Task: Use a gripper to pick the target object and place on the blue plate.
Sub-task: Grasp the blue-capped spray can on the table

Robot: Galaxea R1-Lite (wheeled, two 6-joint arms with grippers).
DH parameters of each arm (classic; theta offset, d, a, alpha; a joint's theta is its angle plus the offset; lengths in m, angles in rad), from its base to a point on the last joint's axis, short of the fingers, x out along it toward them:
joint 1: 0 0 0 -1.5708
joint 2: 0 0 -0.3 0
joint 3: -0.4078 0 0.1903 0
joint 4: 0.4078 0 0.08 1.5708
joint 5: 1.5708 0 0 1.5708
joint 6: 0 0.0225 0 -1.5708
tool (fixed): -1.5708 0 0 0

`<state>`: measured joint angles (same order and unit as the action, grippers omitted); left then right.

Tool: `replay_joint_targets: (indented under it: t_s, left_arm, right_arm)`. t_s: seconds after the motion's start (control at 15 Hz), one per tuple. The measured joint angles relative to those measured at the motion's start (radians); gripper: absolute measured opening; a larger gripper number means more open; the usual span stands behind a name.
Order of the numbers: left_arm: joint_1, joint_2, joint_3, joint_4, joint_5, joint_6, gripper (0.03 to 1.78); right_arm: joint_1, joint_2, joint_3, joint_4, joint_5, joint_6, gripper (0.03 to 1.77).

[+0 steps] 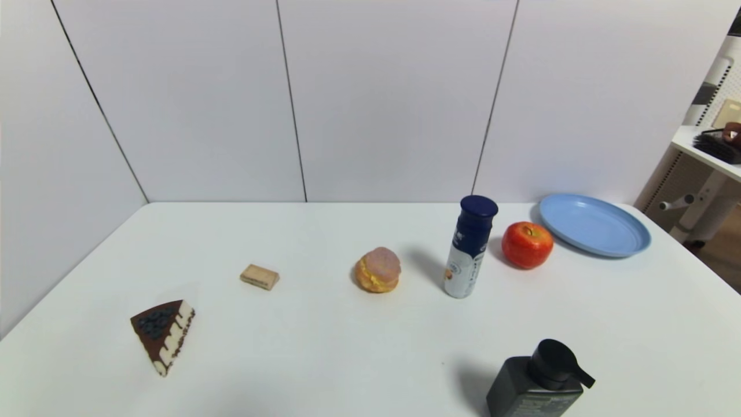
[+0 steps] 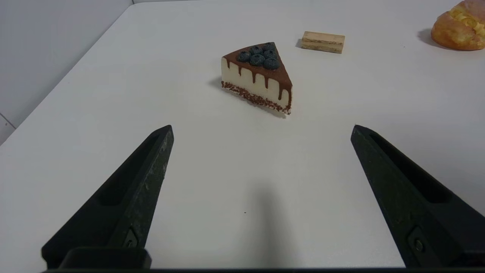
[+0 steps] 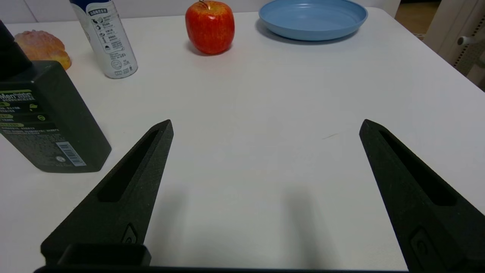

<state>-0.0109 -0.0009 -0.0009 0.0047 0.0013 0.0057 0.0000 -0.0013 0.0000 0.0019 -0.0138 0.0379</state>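
Just left of the apple (image 1: 527, 245) stands the navy-and-white bottle (image 1: 470, 248), blue plate (image 1: 594, 225) off to its right; right gripper (image 3: 266, 127)'s nearer us than the apple, spread super wide, holding nothing.

White wall panels (image 1: 393, 98) stand upright along the far edge of the table, divided by thin dark seams. A further white side panel (image 1: 52, 145) borders the left edge. The tabletop (image 1: 324, 353) is white and smooth, with a small dark speck and a faint scratch noted on its surface. Soft shadows fall across it. Beyond the far right edge: a white shelf (image 1: 712, 152) on a pale support, perforated panelling (image 1: 730, 87) behind it, and a brown patch of floor (image 1: 721, 237) below.
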Motion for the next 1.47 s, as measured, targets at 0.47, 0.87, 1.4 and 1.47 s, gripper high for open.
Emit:
replay_joint_targets:
  t_s: [0.47,0.87,1.4,1.47]
  left_arm:
    - [0.0,0.0,0.0,0.0,0.0,0.0,1.69]
    - [0.0,0.0,0.0,0.0,0.0,0.0,1.69]
    - [0.0,0.0,0.0,0.0,0.0,0.0,1.69]
    - [0.0,0.0,0.0,0.0,0.0,0.0,1.69]
  right_arm:
    - [0.0,0.069,-0.103,-0.007,0.004,0.002,1.7]
    - [0.036,0.44,-0.626,0.001,-0.004,0.01,1.7]
    - [0.156,1.028,-1.258,0.001,-0.028,0.015,1.7]
    - [0.181,1.091,-1.294,0.001,-0.024,0.014,1.7]
